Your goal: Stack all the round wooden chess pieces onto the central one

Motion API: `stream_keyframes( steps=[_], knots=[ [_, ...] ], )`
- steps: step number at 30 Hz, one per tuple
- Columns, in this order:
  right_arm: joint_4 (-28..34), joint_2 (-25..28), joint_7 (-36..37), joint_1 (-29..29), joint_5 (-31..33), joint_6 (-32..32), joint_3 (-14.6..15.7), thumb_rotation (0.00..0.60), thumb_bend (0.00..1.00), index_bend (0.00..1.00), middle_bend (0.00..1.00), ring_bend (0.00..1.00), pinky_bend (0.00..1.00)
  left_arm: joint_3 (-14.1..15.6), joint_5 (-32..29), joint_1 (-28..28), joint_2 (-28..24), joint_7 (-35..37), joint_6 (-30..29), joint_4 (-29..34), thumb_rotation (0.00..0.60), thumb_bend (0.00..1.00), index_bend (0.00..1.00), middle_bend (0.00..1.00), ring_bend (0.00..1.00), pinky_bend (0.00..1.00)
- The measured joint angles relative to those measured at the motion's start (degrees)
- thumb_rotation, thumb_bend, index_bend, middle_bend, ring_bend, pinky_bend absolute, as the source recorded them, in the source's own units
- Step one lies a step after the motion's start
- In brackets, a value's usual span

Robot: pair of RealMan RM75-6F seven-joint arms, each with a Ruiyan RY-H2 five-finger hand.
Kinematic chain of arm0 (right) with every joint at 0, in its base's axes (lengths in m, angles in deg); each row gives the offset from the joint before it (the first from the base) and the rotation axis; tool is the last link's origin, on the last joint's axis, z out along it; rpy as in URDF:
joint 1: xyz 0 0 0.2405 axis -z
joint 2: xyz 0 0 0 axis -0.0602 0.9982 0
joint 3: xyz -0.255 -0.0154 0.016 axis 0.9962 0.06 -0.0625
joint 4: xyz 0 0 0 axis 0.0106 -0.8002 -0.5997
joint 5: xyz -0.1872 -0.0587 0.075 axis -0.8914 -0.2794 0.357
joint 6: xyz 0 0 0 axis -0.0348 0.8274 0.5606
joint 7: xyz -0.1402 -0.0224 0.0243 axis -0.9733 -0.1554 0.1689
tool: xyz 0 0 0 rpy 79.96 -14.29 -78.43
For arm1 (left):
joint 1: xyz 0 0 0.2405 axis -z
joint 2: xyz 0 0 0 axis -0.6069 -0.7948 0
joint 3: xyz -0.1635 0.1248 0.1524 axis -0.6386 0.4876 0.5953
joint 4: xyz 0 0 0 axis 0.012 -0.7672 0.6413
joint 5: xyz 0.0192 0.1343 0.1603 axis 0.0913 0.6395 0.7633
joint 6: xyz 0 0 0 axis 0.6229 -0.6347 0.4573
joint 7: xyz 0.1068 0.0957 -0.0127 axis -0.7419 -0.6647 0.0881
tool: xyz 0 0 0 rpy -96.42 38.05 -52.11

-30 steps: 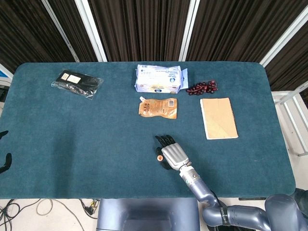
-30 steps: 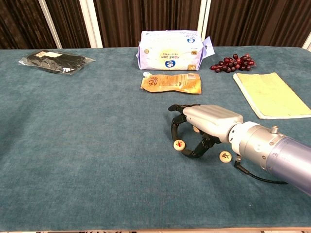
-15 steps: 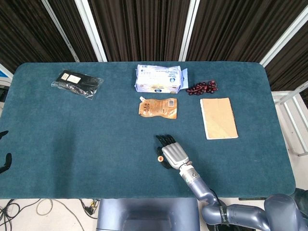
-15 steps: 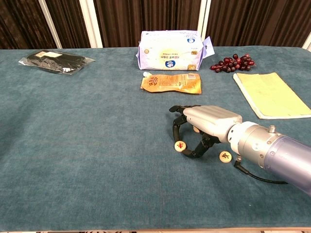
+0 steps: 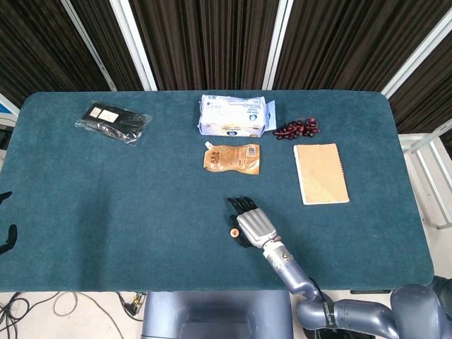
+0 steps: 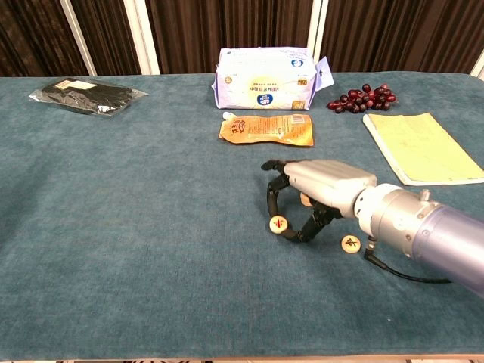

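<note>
My right hand [image 6: 321,190] hovers low over the cloth near the table's front middle, fingers curled downward. A finger and the thumb pinch a round wooden chess piece with a red mark [image 6: 278,224]; in the head view that piece [image 5: 234,232] shows just left of the right hand [image 5: 254,226]. A second round piece [image 6: 350,243] lies on the cloth to the right, beside the wrist. A third piece [image 6: 305,199] peeks out from under the palm. Only dark slivers of my left hand [image 5: 6,239] show at the left edge of the head view.
An orange pouch [image 6: 266,128] lies just beyond the hand, with a white wipes pack [image 6: 263,79] behind it. Grapes [image 6: 361,97] and a tan notebook [image 6: 420,147] sit at the right. A black packet [image 6: 79,95] lies far left on the teal tablecloth [image 6: 136,227].
The right hand and the red-marked piece have stayed in practically the same place. The other pieces have not moved.
</note>
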Motion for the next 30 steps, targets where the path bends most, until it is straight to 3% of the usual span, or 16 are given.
stream_keyframes(
  steps=[15, 30],
  knots=[
    [4.0, 6.5, -1.6, -1.5, 5.3, -0.4, -5.0, 0.600, 0.41, 0.53, 0.00, 0.00, 0.00, 0.0, 0.1, 0.0, 0.0, 0.0, -0.1, 0.1, 0.600, 0.49, 0.16, 0.00, 0.00, 0.00],
    [-0.6, 6.1, -1.2, -2.7, 9.4, -2.4, -4.5, 0.600, 0.41, 0.53, 0.00, 0.00, 0.00, 0.0, 0.0, 0.0, 0.1, -0.2, 0.0, -0.1, 0.600, 0.49, 0.16, 0.00, 0.00, 0.00]
  ],
)
